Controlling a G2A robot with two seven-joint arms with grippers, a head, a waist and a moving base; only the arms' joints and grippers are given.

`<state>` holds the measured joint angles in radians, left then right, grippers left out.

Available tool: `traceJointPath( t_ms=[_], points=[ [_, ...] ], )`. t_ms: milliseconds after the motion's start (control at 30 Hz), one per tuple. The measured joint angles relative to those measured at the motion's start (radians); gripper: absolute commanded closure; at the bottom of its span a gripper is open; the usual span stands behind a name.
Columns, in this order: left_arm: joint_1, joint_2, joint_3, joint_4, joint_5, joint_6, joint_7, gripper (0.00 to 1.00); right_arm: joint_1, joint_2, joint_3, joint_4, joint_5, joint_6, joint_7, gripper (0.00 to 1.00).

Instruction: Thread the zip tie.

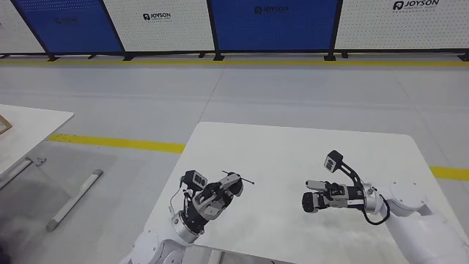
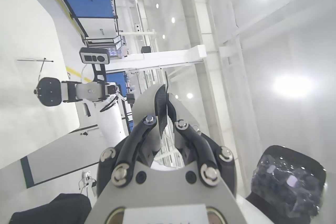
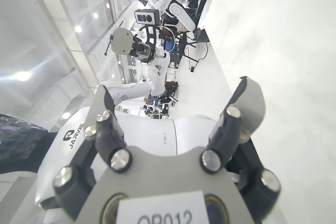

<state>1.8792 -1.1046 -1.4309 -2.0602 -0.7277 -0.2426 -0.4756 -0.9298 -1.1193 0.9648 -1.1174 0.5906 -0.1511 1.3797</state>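
One zip tie (image 1: 238, 178), seemingly pinched by left gripper (image 2: 164, 93) for threading; right gripper (image 3: 173, 87) spread opposite, ready to receive.

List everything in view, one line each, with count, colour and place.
zip tie: one, black, pinched in the left hand.
table: one, white, under both arms.
second table: one, white, top view's left edge.
partition panels: several, blue and white, across the far floor.
floor lines: two, yellow, by the panels and behind the table.
left hand: one, grey and black, over the table's left part, shut.
right hand: one, grey and black, over the table's right part, open, empty.
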Motion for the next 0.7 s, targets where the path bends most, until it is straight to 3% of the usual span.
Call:
traceJointPath(
  t_ms=[267, 433, 700],
  points=[
    [-0.013, -0.001, 0.01, 0.001, 0.02, 0.009, 0.011, 1.0, 0.0, 0.0, 0.0, 0.0, 0.0, 0.0, 0.0, 0.0],
    [-0.006, -0.005, 0.015, -0.052, -0.028, -0.043, -0.001, 1.0, 0.0, 0.0, 0.0, 0.0, 0.0, 0.0, 0.0, 0.0],
    [0.0, -0.004, 0.004, -0.062, -0.028, -0.038, -0.008, 1.0, 0.0, 0.0, 0.0, 0.0, 0.0, 0.0, 0.0, 0.0]
  ],
)
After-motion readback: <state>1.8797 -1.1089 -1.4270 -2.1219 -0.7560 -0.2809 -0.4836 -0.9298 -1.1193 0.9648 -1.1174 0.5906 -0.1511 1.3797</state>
